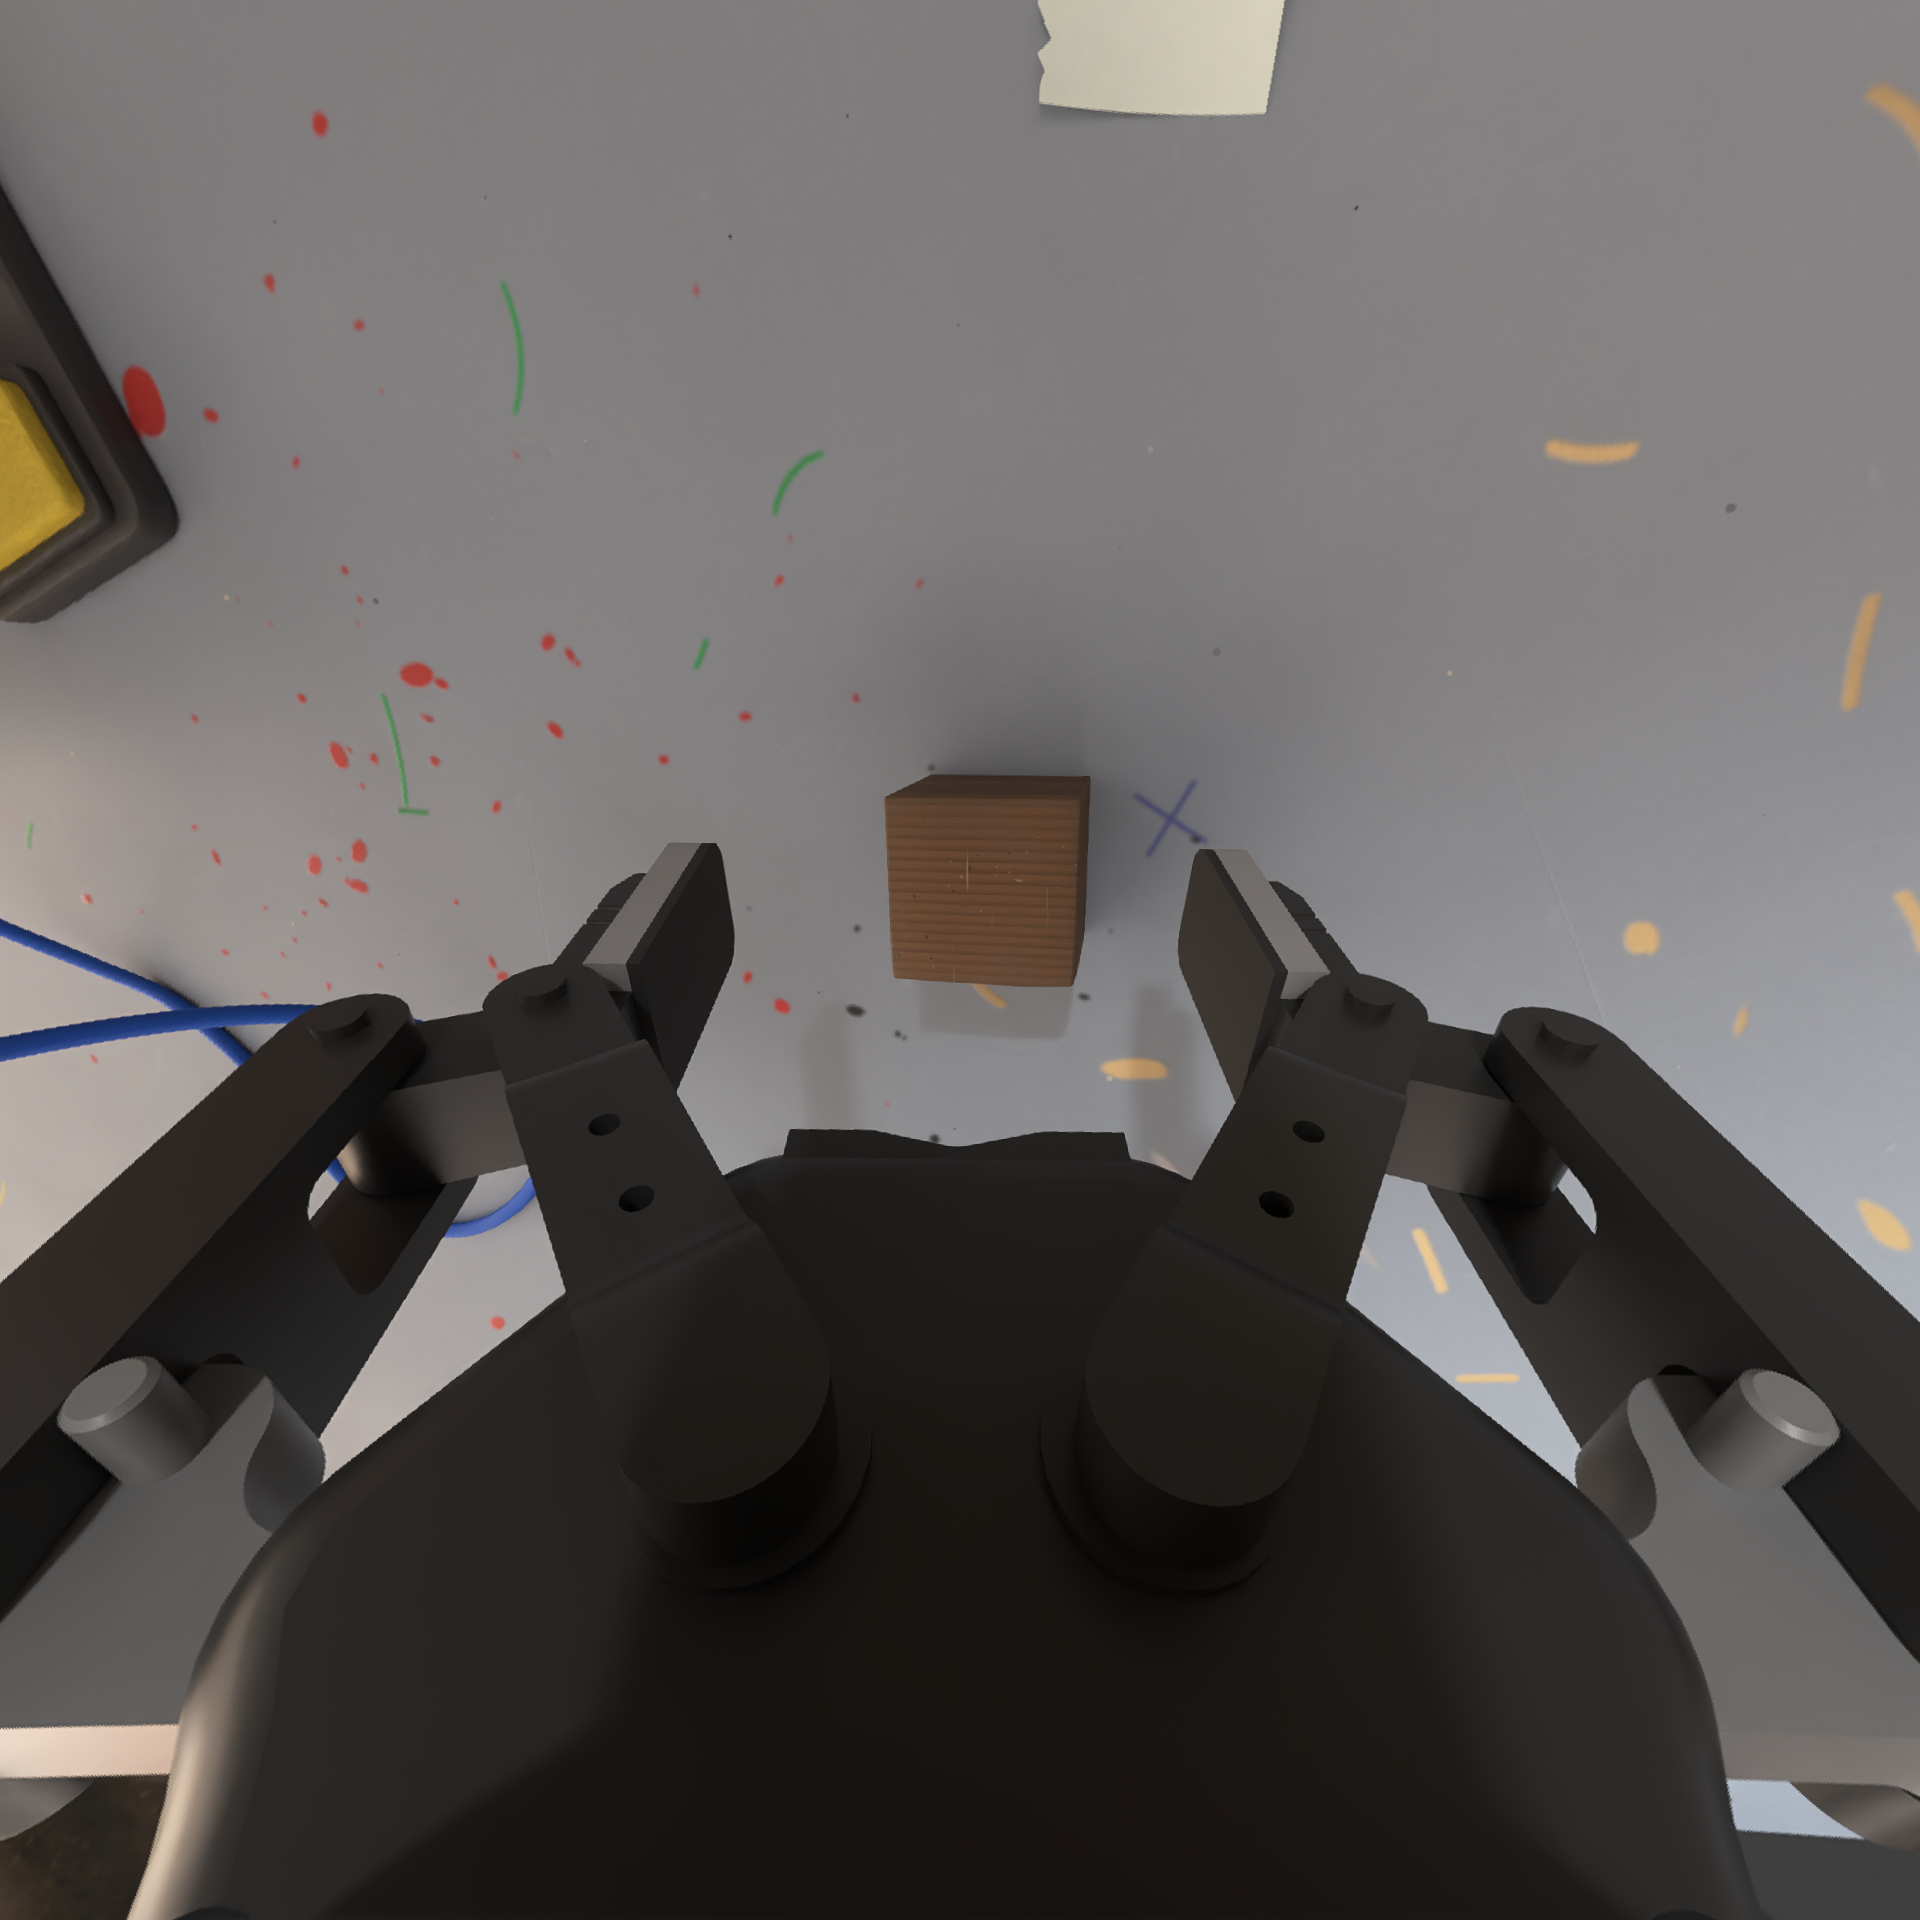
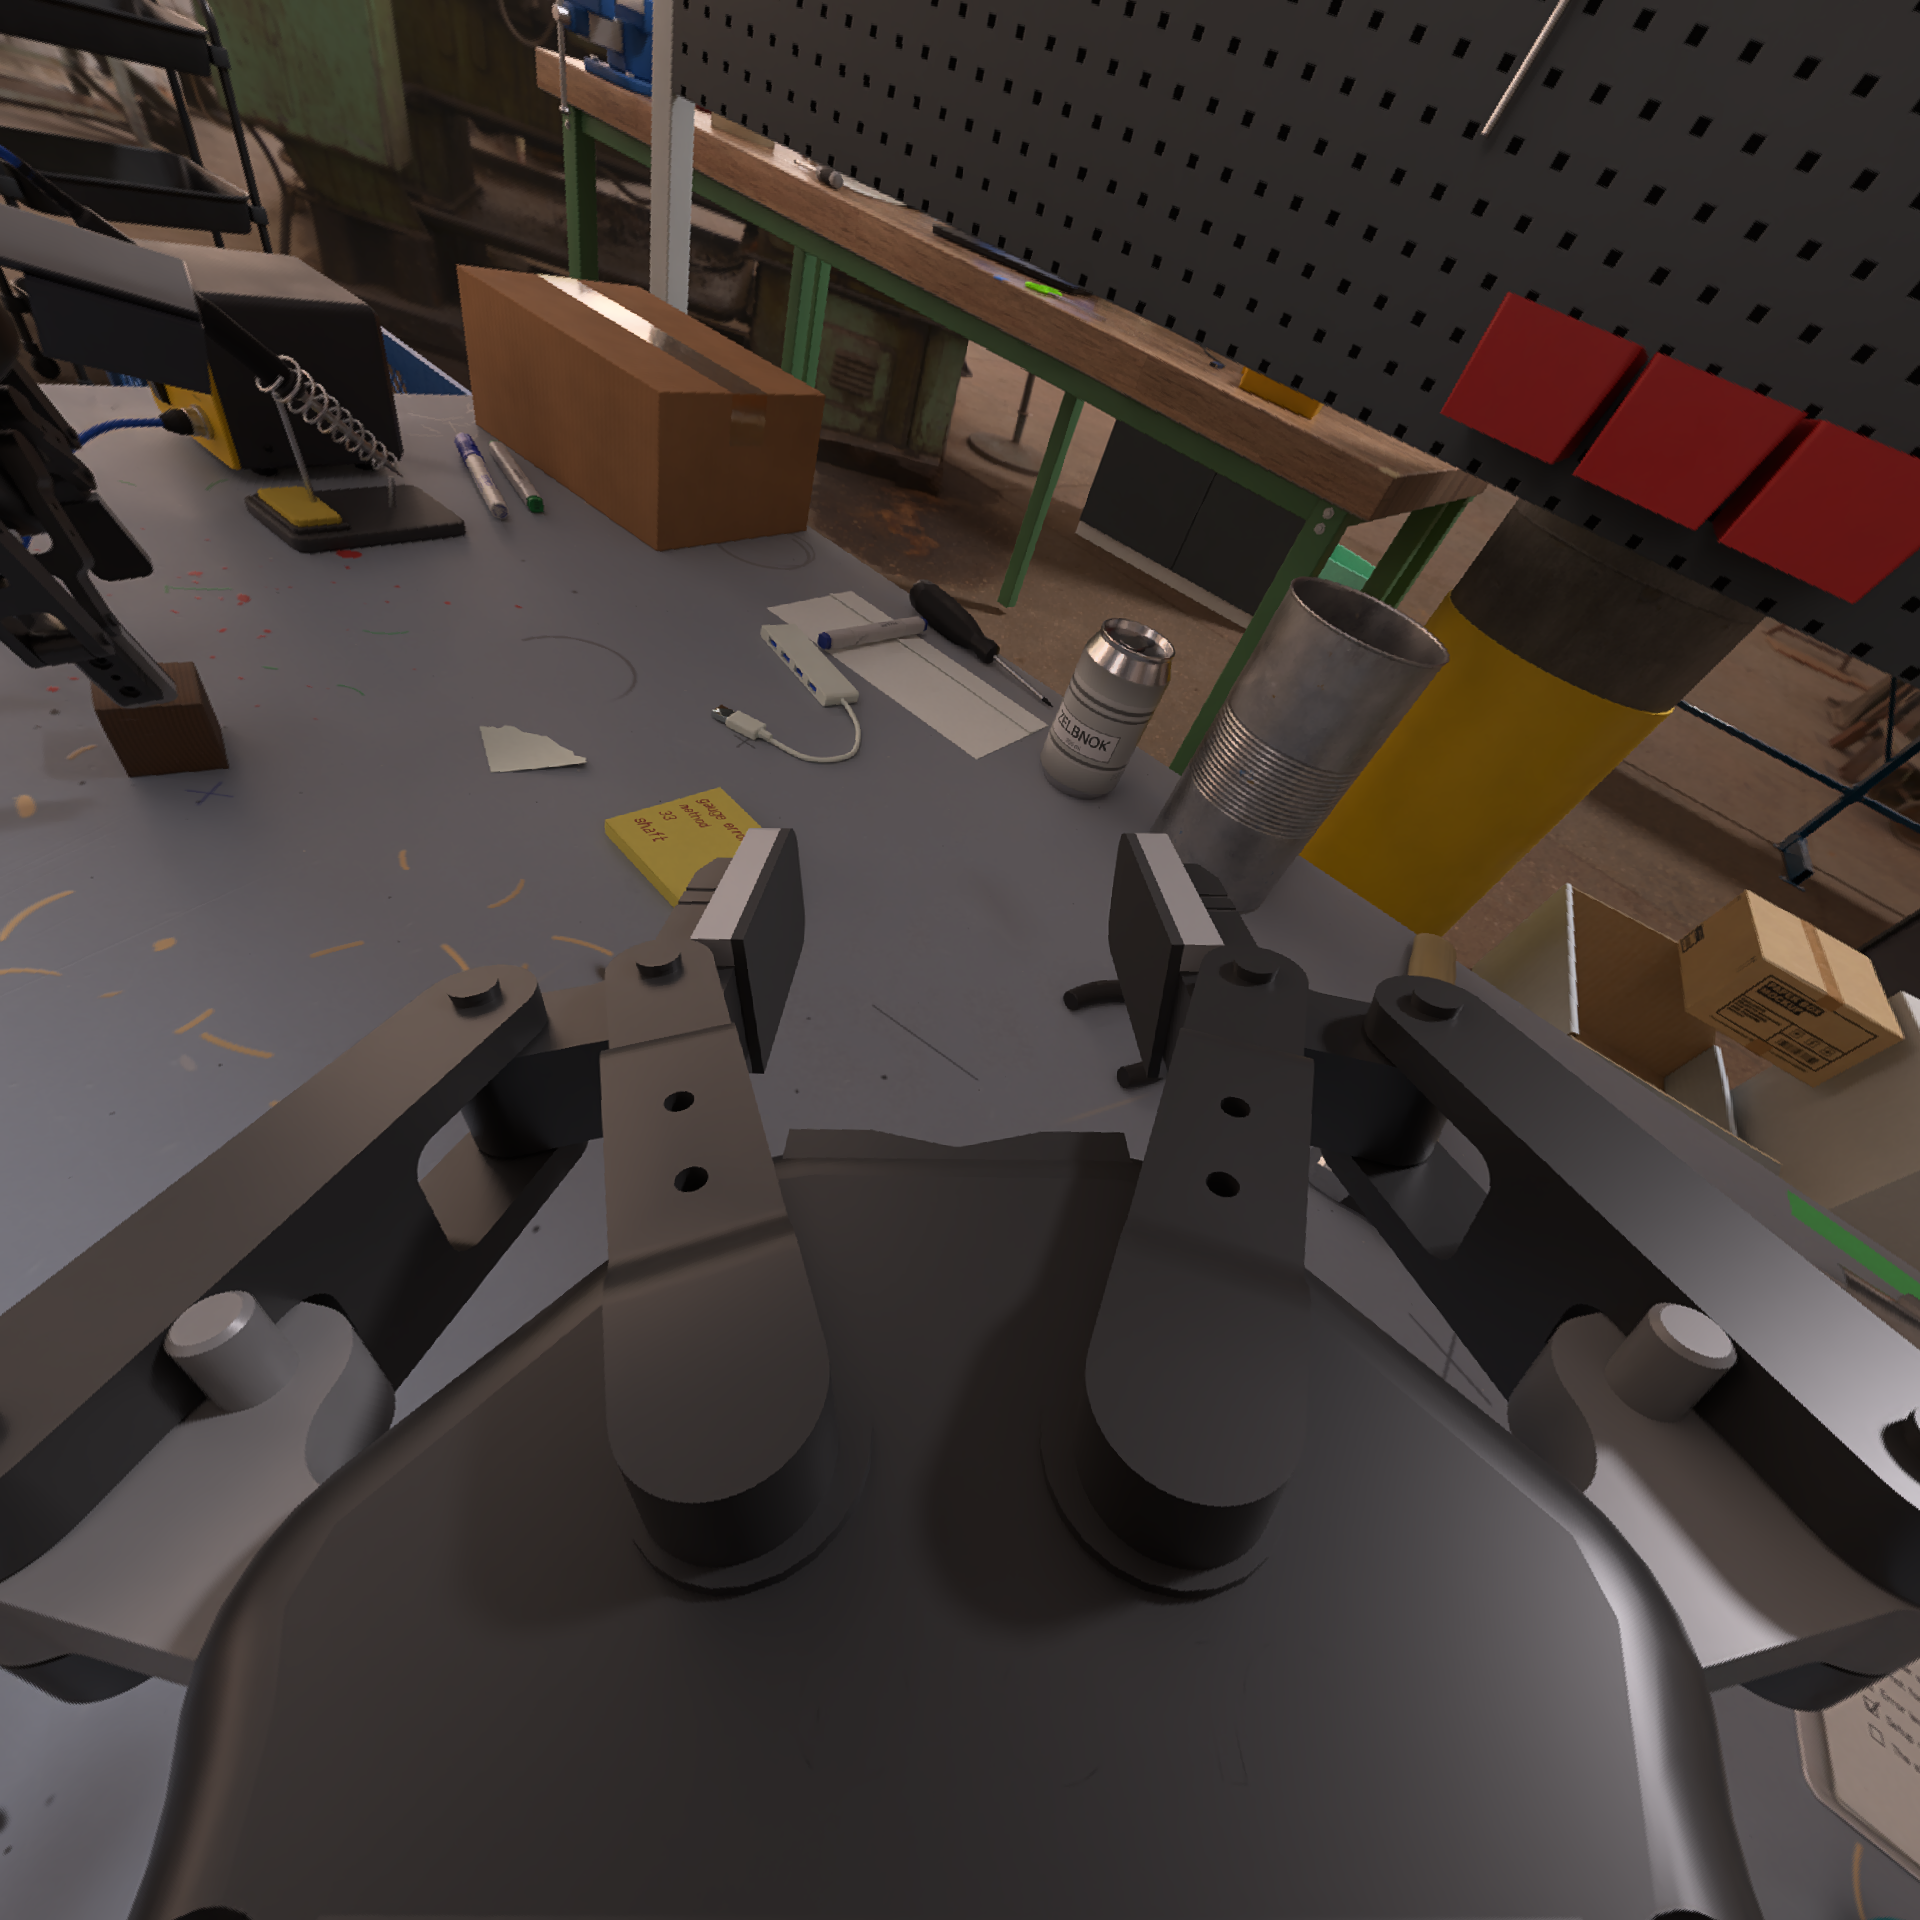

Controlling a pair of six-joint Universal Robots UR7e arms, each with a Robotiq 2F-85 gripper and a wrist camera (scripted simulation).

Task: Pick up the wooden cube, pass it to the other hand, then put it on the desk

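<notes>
1. The left gripper [image 1: 956, 914] is hanging over the grey desk [image 1: 1351, 520] with its jaws spread wide and empty, pointing almost straight down. That pose suits a top-down grab.

2. The wooden cube [image 1: 985, 881] is sitting on the desk directly ahead of the left gripper, between the lines of its two pads [image 1: 681, 925] and apart from both. The gap is clearly wider than the cube, so there is room on either side for the descent.

3. The cube's flat side faces are lying roughly parallel to the pads, which I judge to be deliberate — closing should then meet flat wood, not an edge.

4. A small blue cross mark [image 1: 1172, 819] is lying on the desk just right of the cube, near the right-hand pad. A torn paper scrap [image 1: 1158, 52] is lying far ahead, and a black stand holding a yellow sponge [image 1: 31, 488] is sitting well off to the gripper's left.

5. The right gripper [image 2: 956, 925] is waiting with its jaws parted and nothing between them, raised above the desk and tilted forward. The cube [image 2: 166, 727] is lying well off to its left, under the other arm's fingers.

6. A yellow sticky note [image 2: 675, 836] is lying just ahead-left of the right gripper, and a metal tube [image 2: 1288, 748] is standing ahead-right — neither is in the way of a handover, as far as I can judge.
</notes>
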